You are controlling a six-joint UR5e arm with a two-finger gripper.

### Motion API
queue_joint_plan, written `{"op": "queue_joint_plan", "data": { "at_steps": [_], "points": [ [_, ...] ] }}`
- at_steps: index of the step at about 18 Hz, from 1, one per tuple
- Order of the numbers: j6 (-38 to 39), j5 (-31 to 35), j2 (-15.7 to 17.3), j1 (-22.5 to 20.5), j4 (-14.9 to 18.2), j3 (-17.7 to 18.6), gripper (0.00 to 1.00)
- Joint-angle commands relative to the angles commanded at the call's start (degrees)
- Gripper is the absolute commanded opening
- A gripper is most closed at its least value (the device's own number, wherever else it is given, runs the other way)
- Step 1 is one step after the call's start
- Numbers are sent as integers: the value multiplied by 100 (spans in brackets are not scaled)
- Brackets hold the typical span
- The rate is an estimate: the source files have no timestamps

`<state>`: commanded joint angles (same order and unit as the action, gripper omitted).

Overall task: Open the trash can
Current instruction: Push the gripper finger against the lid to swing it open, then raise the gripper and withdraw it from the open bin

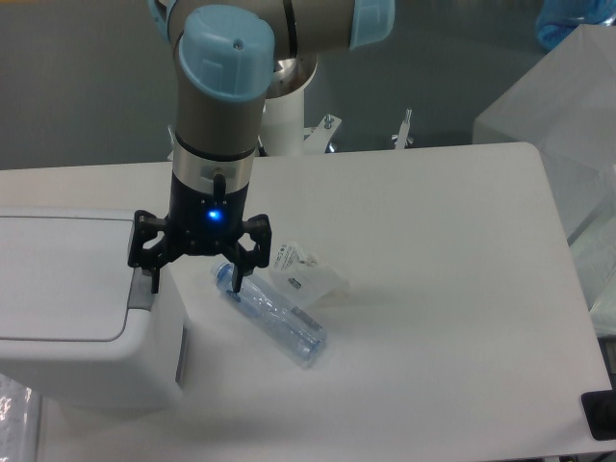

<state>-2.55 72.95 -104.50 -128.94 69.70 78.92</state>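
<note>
The trash can [87, 366] is a large white boxy bin at the left front, with a flat rectangular lid [58, 279] lying shut and a grey push-button strip [141, 292] on its right rim. My gripper [195, 277] hangs open, pointing down at the bin's right edge. Its left finger [154, 274] stands on or just above the grey strip, and its right finger [237, 274] hangs over the table beside the bin. The gripper holds nothing.
A crushed clear plastic bottle [274, 316] with a blue cap lies on the white table [423, 289] just right of the gripper, with a crumpled clear wrapper [306, 274] behind it. Translucent white boxes [568, 115] stand at the far right.
</note>
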Motion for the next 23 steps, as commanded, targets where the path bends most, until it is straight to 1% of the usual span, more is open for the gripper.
{"op": "queue_joint_plan", "data": {
  "at_steps": [23],
  "points": [
    [9,0,9,44,0,79,100]
  ]
}}
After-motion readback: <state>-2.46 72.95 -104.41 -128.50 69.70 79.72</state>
